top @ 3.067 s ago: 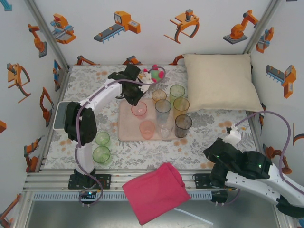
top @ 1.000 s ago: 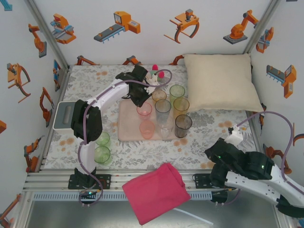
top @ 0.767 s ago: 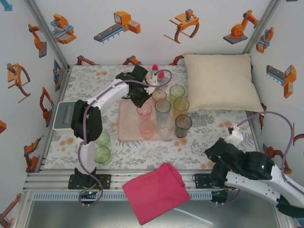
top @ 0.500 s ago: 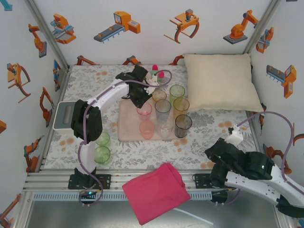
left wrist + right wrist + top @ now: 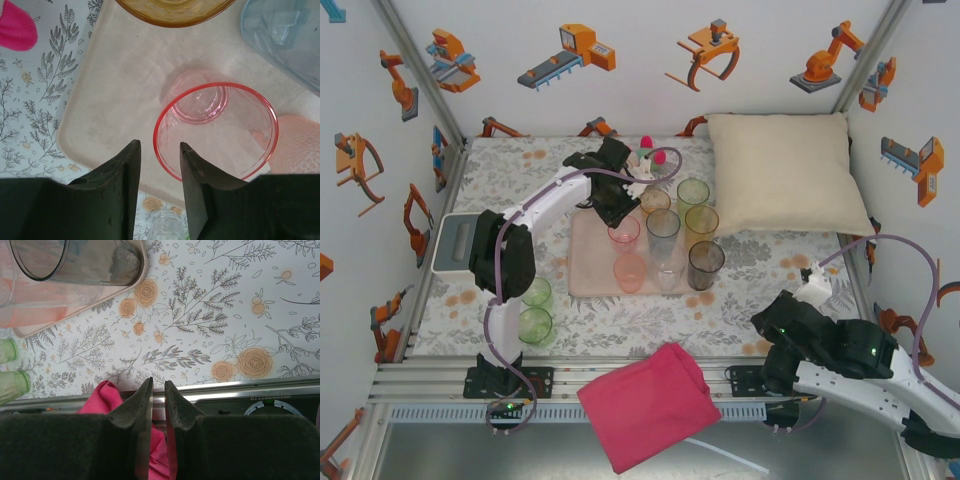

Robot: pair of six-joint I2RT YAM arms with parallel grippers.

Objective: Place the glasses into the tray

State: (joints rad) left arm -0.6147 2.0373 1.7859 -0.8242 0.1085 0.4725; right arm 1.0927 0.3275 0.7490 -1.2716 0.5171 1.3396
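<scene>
The left claw [image 5: 159,165] is a little open, gripping nothing; its fingers stand just beside the pink glass [image 5: 216,131], which rests upright on the tray [image 5: 115,90]. The right claw [image 5: 158,390] is almost closed and empty.

Floral-patterned bench [image 5: 770,290] carries a pale pink-beige rectangular tray [image 5: 588,262], cream pillow [image 5: 785,172], grey box [image 5: 450,245], two green plastic tumblers [image 5: 534,312].

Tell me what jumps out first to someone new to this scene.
A cluster of tinted translucent plastic tumblers crowds the pale pink-beige rectangular tray mid-table, the left gripper open beside a pink tumbler. A bright magenta cloth drapes the near edge, and a cream pillow fills the far right corner.
</scene>
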